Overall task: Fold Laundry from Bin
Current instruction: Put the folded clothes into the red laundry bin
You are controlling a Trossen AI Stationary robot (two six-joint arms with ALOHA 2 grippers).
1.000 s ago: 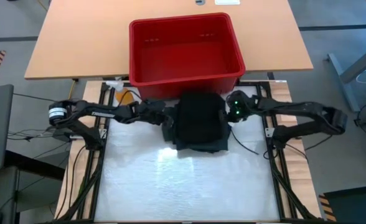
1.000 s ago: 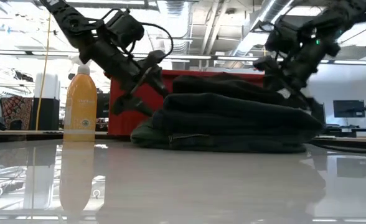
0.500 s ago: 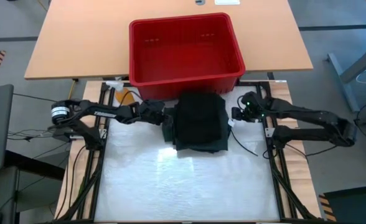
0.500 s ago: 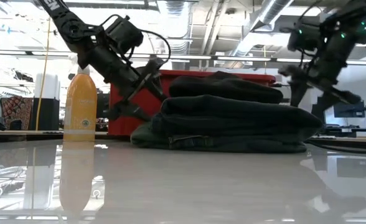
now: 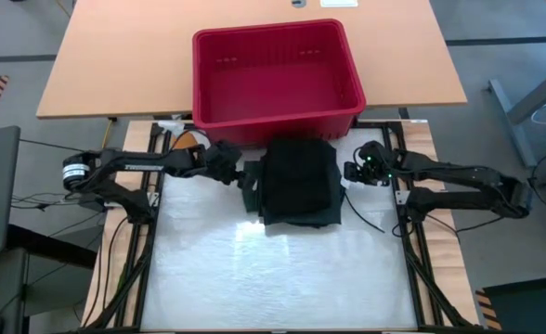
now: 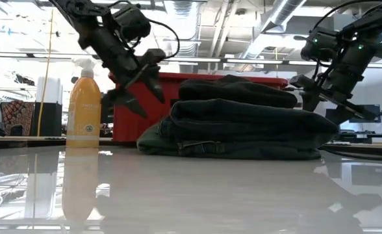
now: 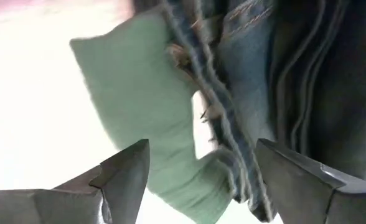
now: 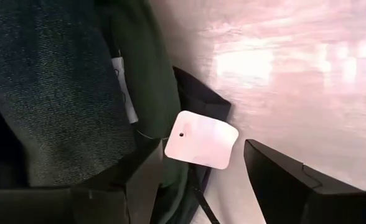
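Soft dark laundry point(image 5: 296, 183) folded in a squarish stack beside ribbed red bin point(image 5: 278, 74). Left gripper point(image 5: 234, 173) and right gripper point(image 5: 352, 171) flanking, fingers spread, holding nothing.

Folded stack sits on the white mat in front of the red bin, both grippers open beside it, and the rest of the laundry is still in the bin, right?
Not quite: the high view shows the red bin empty. The rest stands: folded stack before it, left gripper and right gripper open beside it.
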